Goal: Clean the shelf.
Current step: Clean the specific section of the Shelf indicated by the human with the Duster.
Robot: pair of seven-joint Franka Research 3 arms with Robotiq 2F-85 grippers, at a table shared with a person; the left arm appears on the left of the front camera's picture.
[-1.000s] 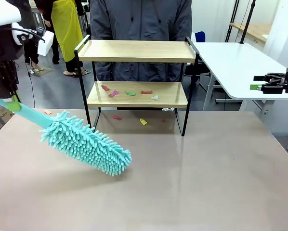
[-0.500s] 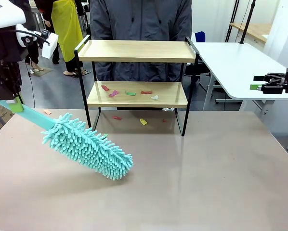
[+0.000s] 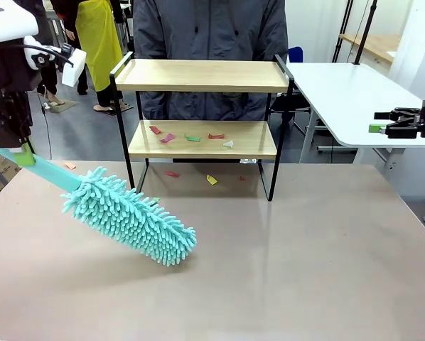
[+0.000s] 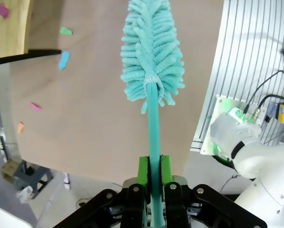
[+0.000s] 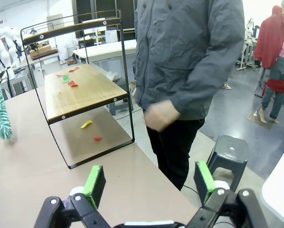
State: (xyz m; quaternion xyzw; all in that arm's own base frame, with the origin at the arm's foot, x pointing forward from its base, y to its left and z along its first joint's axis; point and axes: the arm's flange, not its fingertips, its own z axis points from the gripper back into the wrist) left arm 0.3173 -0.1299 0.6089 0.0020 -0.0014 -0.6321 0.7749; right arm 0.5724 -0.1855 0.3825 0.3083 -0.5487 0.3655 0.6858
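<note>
Left gripper (image 4: 151,167), green pads clamped on the flat teal handle of a shaggy chenille duster (image 3: 131,224), angles the head down over the matte brown table (image 3: 312,263). Right gripper (image 5: 149,183) is spread wide and holds nothing. The shelf (image 3: 202,75), pale wooden boards in a thin black frame, stands at the table's far side, with coloured paper scraps (image 3: 192,137) on its lower board.

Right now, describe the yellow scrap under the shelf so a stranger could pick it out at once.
Start at the shelf standing at the far side of the table, in front of the person. Look below its lower board, on the table top between the black legs. Of the bits lying there, it is the only yellow scrap; its neighbours are red scraps.
</note>
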